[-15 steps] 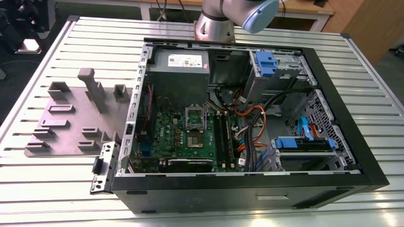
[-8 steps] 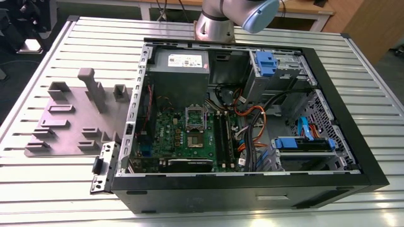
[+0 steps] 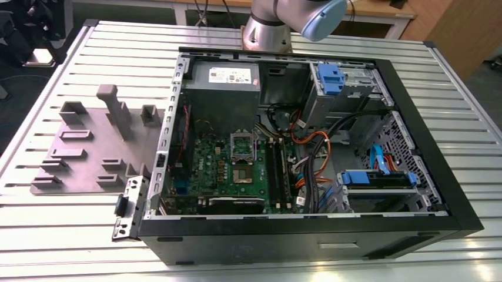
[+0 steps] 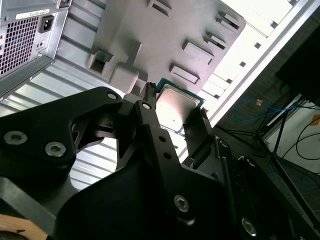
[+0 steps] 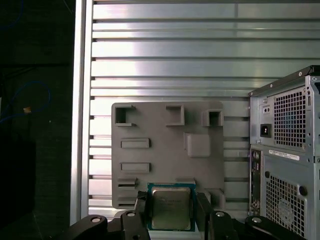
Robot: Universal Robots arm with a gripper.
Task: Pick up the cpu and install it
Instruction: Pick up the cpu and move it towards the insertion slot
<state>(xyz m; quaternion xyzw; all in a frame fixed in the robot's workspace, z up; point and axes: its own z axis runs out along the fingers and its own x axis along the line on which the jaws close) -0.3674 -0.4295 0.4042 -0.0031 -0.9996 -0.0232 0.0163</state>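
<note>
The gripper has the cpu pinched edge to edge, one finger on each side, closed just to the chip's width, with the metal lid facing the camera. In the second wrist view the cpu sits right at the fingertips, though I can't quite tell how much rim is caught. It's up off the plate, well clear of it by the look of things.

For this carry, I'd say what matters is a level chip and even pressure on both edges; a tilt between the pads would spoil the seating.

Now, across the exterior view from its left. First the grey fixture plate with raised blocks, lying below the fingers. Then the open computer case, its wall off to one side of them. Inside is the socket on the green board. Last, the orange cables crowd in near it, and they look like the likeliest snag.
</note>
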